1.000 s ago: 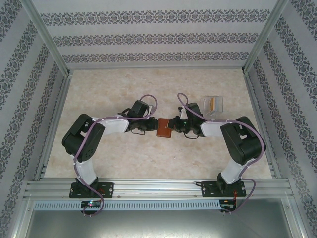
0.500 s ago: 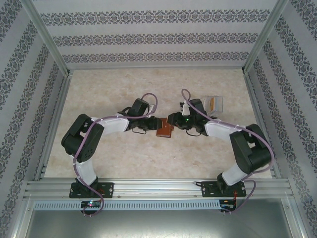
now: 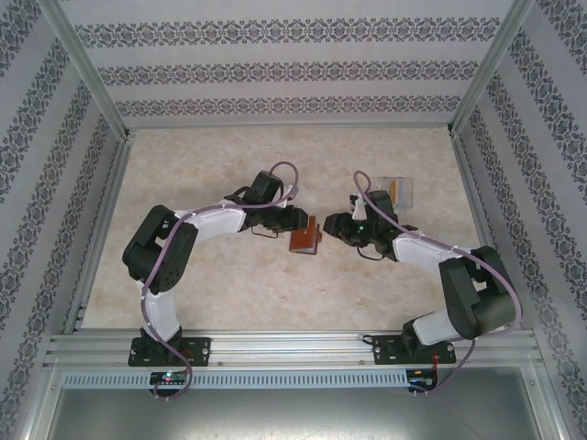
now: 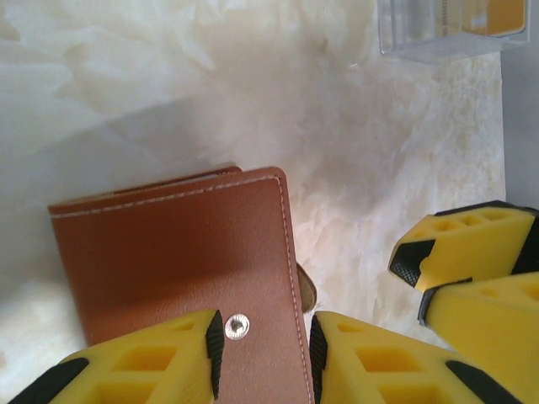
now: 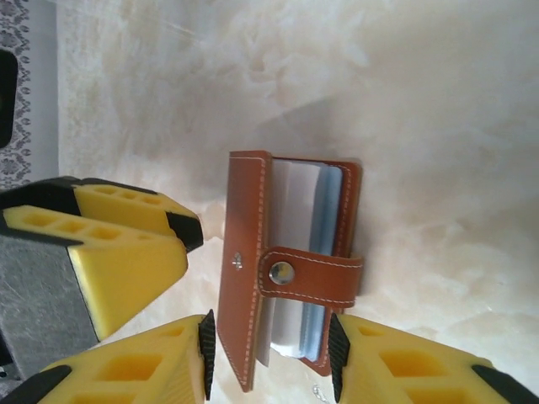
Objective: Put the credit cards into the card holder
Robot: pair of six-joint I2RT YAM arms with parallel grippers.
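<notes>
Left wrist: clear box (image 4: 438, 38), perhaps with card (image 4: 497, 13), beyond card holder (image 4: 177, 252).

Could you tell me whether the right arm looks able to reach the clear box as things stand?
Probably yes: the clear box sits just beyond its wrist with nothing between, though its tool faces the card holder.

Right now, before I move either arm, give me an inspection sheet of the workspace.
Surface: pale marbled table, no spills seen.
Job's things: wallet unfastened, pale leaves inside, cards or pockets unclear; orange card in clear box.
Clutter: nothing seen.
Grippers: left gripper and right gripper both open, one on each side of the wallet.
Cables: purple cables looped over both wrists.
Surroundings: patterned walls, aluminium frame.
</notes>
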